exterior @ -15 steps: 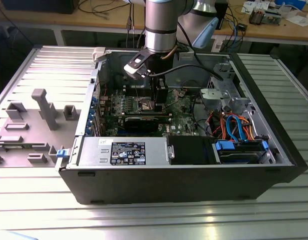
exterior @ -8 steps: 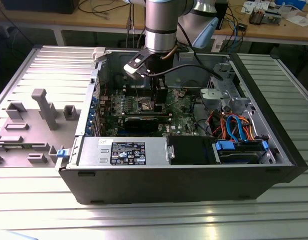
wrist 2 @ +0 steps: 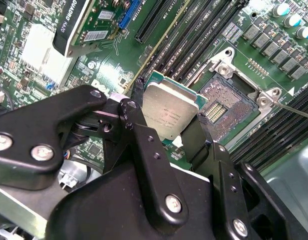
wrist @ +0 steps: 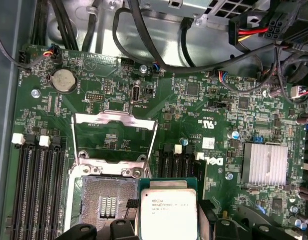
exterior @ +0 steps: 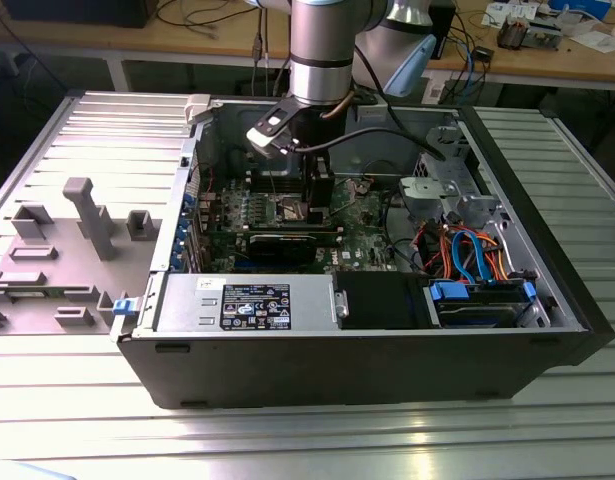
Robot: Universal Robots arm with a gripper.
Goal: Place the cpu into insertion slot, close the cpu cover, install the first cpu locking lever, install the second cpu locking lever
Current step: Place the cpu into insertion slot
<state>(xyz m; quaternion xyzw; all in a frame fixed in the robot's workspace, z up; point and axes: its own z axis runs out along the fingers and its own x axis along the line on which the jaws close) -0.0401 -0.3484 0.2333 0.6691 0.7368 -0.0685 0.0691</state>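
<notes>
The cpu (wrist 2: pixel 170 116) is clamped in the gripper (wrist 2: pixel 166 110). We see it hovering just beside the insertion slot (wrist 2: pixel 228 106), not over it.

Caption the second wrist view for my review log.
End effector grips the cpu, offset beside the open insertion slot, not yet seated.

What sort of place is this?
Probably a robotics lab or workshop: an open computer case lies on a ribbed metal table, a cable-strewn bench stands behind, and the gripper holds a cpu.
</notes>
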